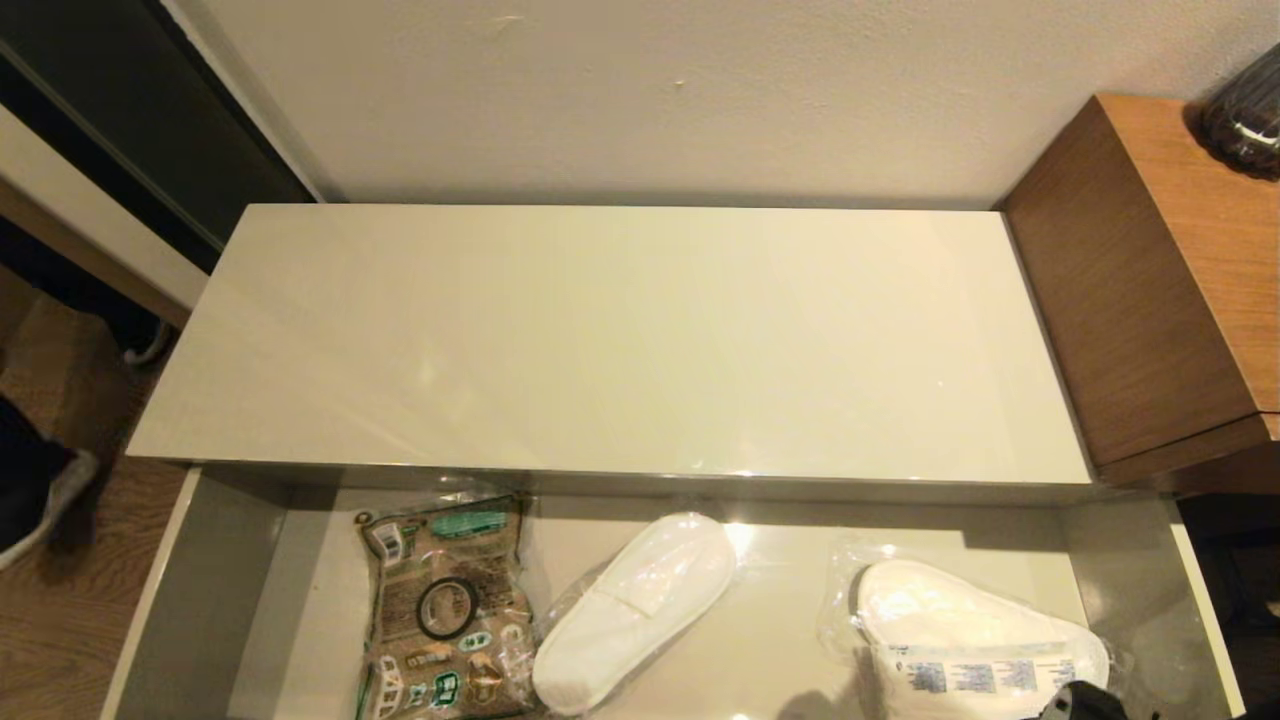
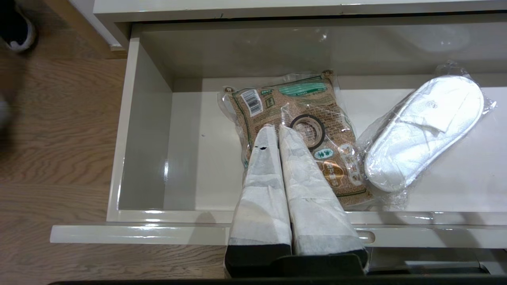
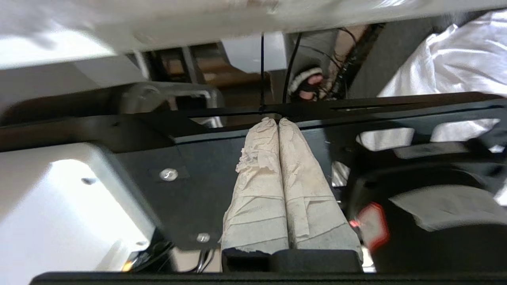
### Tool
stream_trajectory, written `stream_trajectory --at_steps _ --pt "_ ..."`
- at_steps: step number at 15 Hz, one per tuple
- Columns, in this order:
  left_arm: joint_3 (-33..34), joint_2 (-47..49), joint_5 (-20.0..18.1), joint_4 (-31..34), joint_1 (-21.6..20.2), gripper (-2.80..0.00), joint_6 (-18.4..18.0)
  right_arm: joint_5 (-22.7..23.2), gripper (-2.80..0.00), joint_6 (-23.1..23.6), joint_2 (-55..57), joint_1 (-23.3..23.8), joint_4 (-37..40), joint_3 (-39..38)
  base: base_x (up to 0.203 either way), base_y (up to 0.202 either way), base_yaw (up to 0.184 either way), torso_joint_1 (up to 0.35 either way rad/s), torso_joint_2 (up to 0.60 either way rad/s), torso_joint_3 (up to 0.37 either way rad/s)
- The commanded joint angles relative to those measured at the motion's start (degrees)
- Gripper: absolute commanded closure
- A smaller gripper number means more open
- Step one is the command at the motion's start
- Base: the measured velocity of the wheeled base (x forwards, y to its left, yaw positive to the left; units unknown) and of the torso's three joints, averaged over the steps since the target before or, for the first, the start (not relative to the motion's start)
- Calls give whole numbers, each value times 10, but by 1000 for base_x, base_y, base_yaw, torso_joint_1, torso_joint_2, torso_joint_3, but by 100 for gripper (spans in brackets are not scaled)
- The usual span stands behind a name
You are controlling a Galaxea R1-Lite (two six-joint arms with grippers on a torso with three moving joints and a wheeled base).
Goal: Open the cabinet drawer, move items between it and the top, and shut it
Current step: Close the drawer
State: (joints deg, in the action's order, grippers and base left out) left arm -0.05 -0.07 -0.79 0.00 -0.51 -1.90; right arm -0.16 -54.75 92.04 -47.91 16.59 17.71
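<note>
The cabinet drawer (image 1: 210, 600) stands pulled out below the bare cabinet top (image 1: 620, 340). Inside, a small black tape roll (image 1: 446, 582) rests on a brown printed bag (image 1: 440, 540). A plastic-wrapped white slipper (image 1: 630, 610) lies in the middle, and a white packet with blue print (image 1: 975, 650) at the right. In the left wrist view my left gripper (image 2: 277, 128) is shut and holds nothing. It hovers over the drawer (image 2: 150, 130), tips above the bag (image 2: 277, 103), just beside the tape roll (image 2: 308, 116); the slipper (image 2: 424, 130) lies further off. My right gripper (image 3: 278, 120) is shut and empty, moving low by the robot's black frame.
A taller brown wooden unit (image 1: 1150, 290) adjoins the cabinet's right end, with a dark glossy object (image 1: 1245, 110) on it. A wall runs behind the top. Wooden floor (image 1: 60, 600) lies left of the drawer. The drawer front shows an oblong handle slot (image 2: 366, 236).
</note>
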Motion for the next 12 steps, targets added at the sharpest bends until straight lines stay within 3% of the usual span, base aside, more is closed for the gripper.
stream_trajectory --at_steps 1,6,10,12 --pt "0 1 0 0 0 0 0 0 0 -36 62 -43 -68 -32 0 0 0 0 0 0" --pt "0 1 0 0 0 0 0 -9 0 -70 56 -43 -72 -16 0 0 0 0 0 0" --pt "0 1 0 0 0 0 0 -89 0 -139 54 -43 -73 19 0 0 0 0 0 0" --pt "0 1 0 0 0 0 0 -101 0 -143 47 -43 -73 22 0 0 0 0 0 0"
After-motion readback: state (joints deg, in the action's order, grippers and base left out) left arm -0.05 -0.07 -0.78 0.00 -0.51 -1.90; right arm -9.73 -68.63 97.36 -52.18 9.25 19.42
